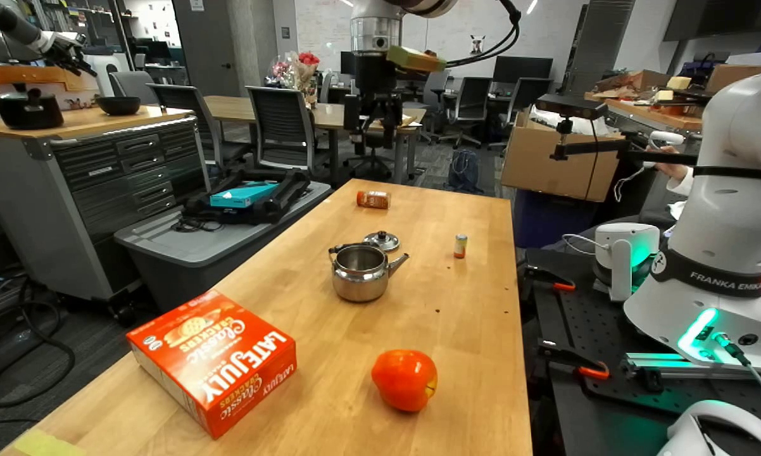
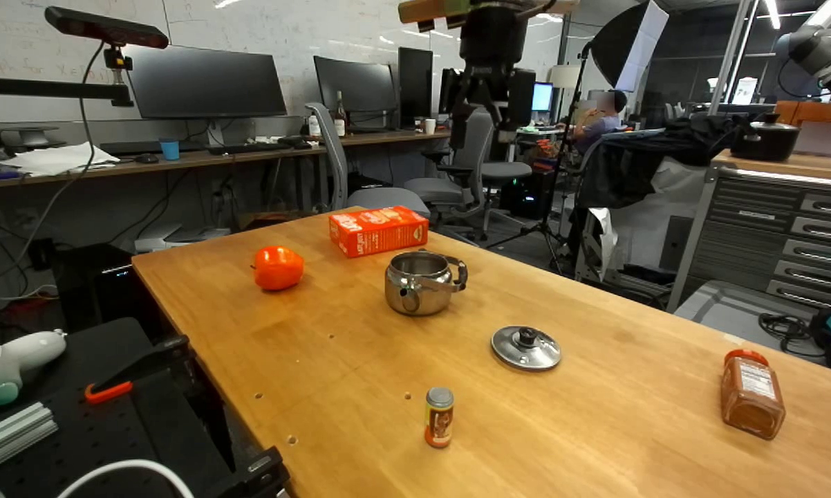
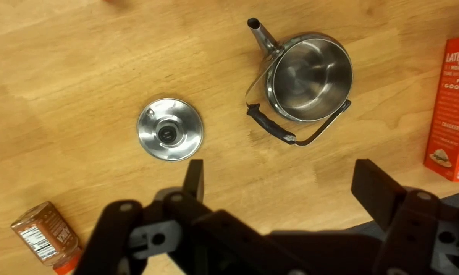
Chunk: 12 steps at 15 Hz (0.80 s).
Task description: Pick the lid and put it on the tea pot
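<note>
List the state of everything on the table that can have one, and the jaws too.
Teapot, upright, uncovered, looks empty
Handle, folded to one side
Lid, off, lying right side up
Spice jar, on its side, capped
Small bottle, upright, capped
Cracker box, lying flat
Fruit, looks uncut
Jaws, open, empty

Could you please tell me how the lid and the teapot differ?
The lid is shallow; the teapot is deep and open at the top. The lid has a black knob, while the teapot has a spout and a swinging handle. Both are shiny, silvery and on the table.

“LATEJULY Classic CRACKERS” marks the red box [image 1: 214,361], “FRANKA EMIKA” the arm [image 1: 729,221].
</note>
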{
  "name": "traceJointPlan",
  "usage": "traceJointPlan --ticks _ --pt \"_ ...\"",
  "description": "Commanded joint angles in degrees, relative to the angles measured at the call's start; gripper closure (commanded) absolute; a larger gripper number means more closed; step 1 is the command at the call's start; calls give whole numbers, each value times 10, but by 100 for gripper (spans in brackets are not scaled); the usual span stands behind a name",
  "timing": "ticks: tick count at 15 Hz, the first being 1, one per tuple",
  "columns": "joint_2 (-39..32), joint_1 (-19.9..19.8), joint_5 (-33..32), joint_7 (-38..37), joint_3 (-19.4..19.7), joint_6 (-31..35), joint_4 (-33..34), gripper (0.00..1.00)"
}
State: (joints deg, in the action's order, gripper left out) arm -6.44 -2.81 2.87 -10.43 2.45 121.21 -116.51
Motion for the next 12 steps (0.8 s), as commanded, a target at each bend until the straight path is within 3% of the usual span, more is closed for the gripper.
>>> traceJointPlan --ticks 1,12 --pt "-32 -5 16 4 6 27 21 0" --pt "-111 -11 5 -13 24 90 35 0"
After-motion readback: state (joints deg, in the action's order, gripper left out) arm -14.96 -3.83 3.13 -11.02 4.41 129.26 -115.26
